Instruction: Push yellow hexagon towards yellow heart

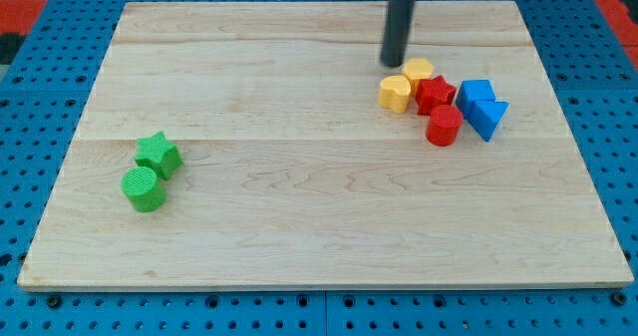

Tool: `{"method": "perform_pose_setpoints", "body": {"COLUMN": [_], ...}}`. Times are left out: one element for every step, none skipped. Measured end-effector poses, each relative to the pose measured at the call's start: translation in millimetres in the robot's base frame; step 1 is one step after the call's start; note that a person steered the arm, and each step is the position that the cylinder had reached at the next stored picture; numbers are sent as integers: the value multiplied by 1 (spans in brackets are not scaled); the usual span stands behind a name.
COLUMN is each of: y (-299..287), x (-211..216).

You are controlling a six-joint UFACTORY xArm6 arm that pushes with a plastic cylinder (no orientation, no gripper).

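Note:
The yellow hexagon (pixel 419 73) sits at the upper right of the wooden board, touching or nearly touching the yellow heart (pixel 396 94), which lies just below and to its left. My tip (pixel 393 63) stands just left of the hexagon's upper edge, right above the heart, close to both. The rod rises from it to the view's top.
A red star (pixel 435 94) sits right of the heart, a red cylinder (pixel 444 126) below it. A blue cube (pixel 476 94) and a blue triangle (pixel 490 117) lie further right. A green star (pixel 158 155) and a green cylinder (pixel 145 188) sit at the left.

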State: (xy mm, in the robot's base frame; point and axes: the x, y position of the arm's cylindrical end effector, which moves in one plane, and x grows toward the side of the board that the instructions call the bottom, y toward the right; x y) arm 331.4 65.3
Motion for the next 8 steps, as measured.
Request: {"method": "perform_pose_setpoints", "body": {"y": [-33, 11, 78, 78, 41, 36, -1, 3], "x": [-23, -58, -39, -5, -9, -23, -7, 11]}}
